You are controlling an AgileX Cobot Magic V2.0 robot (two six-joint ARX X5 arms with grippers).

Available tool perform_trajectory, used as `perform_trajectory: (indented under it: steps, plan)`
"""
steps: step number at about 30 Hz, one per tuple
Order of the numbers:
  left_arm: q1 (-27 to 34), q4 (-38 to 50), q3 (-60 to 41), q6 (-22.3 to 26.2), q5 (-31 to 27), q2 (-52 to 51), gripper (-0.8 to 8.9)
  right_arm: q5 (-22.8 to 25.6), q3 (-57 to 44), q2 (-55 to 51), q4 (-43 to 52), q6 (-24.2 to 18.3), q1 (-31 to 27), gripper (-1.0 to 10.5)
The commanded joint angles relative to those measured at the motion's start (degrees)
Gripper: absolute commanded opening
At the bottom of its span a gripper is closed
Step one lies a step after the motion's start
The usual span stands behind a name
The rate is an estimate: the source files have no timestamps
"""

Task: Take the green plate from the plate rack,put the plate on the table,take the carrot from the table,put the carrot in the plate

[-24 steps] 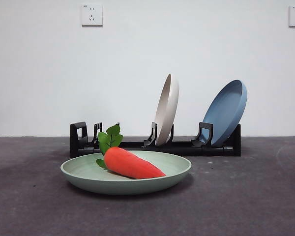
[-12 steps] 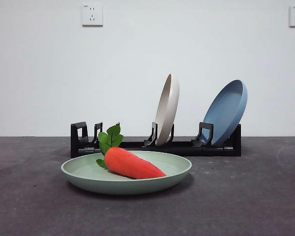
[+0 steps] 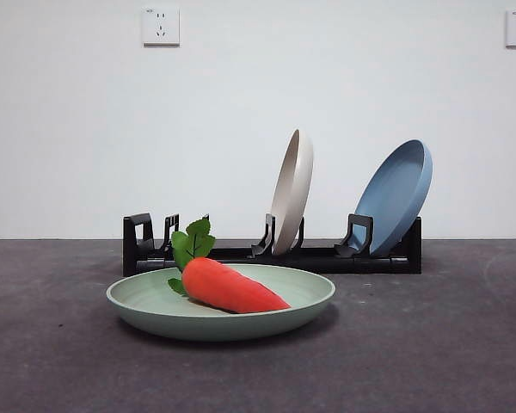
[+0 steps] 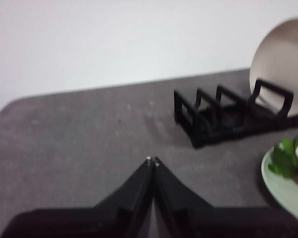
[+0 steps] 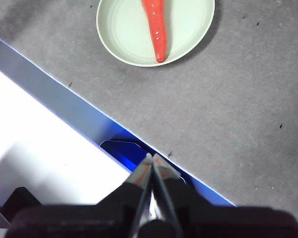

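Apparently we are done: the carrot (image 3: 232,287) lies in the plate (image 3: 155,311) on the tabletop (image 3: 430,344), ahead of the rack (image 3: 327,255). Our left tool (image 4: 152,160) and right tool (image 5: 151,156) sit well away, jaws together, empty.

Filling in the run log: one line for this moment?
carrot in green plate | plate on table | left gripper shut | right gripper shut
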Motion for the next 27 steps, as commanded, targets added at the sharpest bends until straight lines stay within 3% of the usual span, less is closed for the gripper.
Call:
perform_trajectory:
  steps: [1,10,27]
  plan:
    - [0.2,0.5,-2.7,-0.4,0.0,-1.4,-0.02,0.1,-0.1,-0.1,0.1,-0.5,0.1,0.0]
    - [0.2,-4.3,-5.2,-0.8,0.1,-3.3,-0.02,0.1,-0.1,-0.1,0.1,-0.5,0.1,0.0]
    - [0.2,-4.1,-5.2,-1.6,0.0,-3.3,-0.02,0.1,-0.1,-0.1,0.1,-0.5,0.1,0.0]
